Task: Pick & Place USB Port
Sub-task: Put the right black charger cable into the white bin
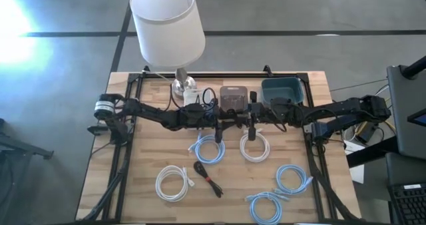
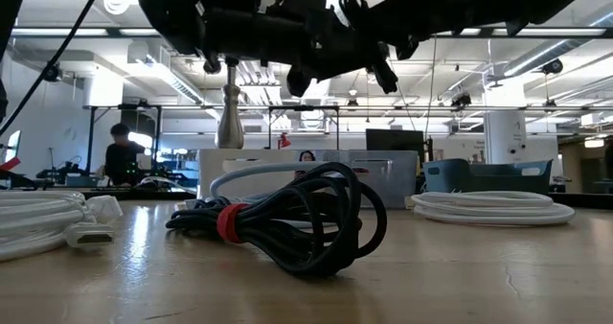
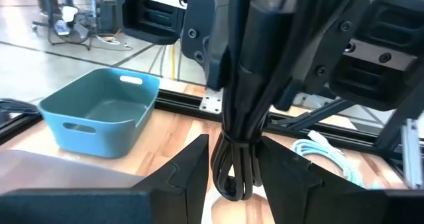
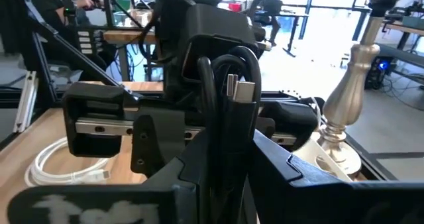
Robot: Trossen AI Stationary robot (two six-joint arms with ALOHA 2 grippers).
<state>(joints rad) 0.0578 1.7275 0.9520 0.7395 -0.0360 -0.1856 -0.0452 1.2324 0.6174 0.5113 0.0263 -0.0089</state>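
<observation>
My two grippers meet level over the middle of the table, left gripper [image 1: 225,120] and right gripper [image 1: 247,120], tip to tip. Both are shut on one black USB cable bundle [image 3: 240,118], which stands upright between them, clear of the table. Its upper loop carries a silver USB plug [image 4: 241,89]; its lower loop [image 3: 233,184] hangs free. A second black cable [image 1: 206,177] with a red tie lies on the wooden table [image 1: 146,145] near its front. My left gripper pinches the bundle's lower stretch [image 3: 237,148], just above the bottom loop, between its two fingers [image 3: 197,168]. It comes level from the table's left, fingers across the upright strands. My right gripper pinches the bundle below the plug [image 4: 228,134] between its fingers [image 4: 281,164], level from the table's right.
A lamp with a white shade [image 1: 166,22] stands at the back, with a grey box [image 1: 233,97] and a blue bin [image 1: 283,92] beside it. White cable coils [image 1: 254,147] [image 1: 173,183] and blue coils [image 1: 206,148] [image 1: 291,178] lie across the front half.
</observation>
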